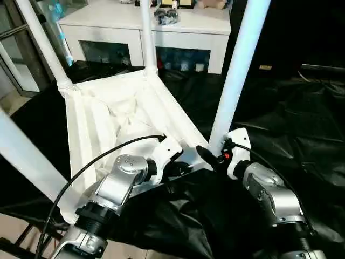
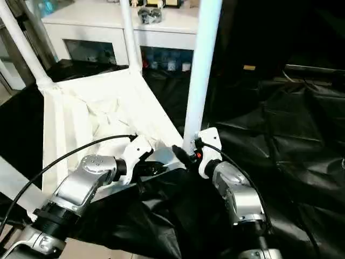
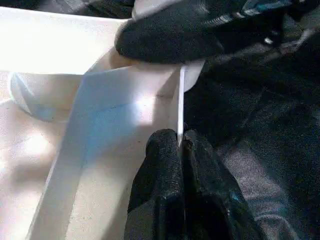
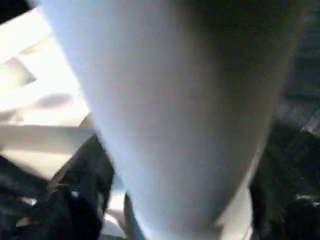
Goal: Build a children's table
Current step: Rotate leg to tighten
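Last leg standing in its corner socket, both grippers working at its base

The tabletop (image 1: pixel 108 124) lies upside down on black sheeting (image 1: pixel 280 135), ribs up, and the near-right leg (image 1: pixel 237 70) rises almost upright, long axis vertical, directly ahead of the right gripper (image 1: pixel 211 155). Its fingers spread wide round the leg's foot, forearm angled in from the right. The left gripper (image 3: pixel 181 150) is nipped tight on the tabletop's thin rim edge just beside that socket, steadying it.
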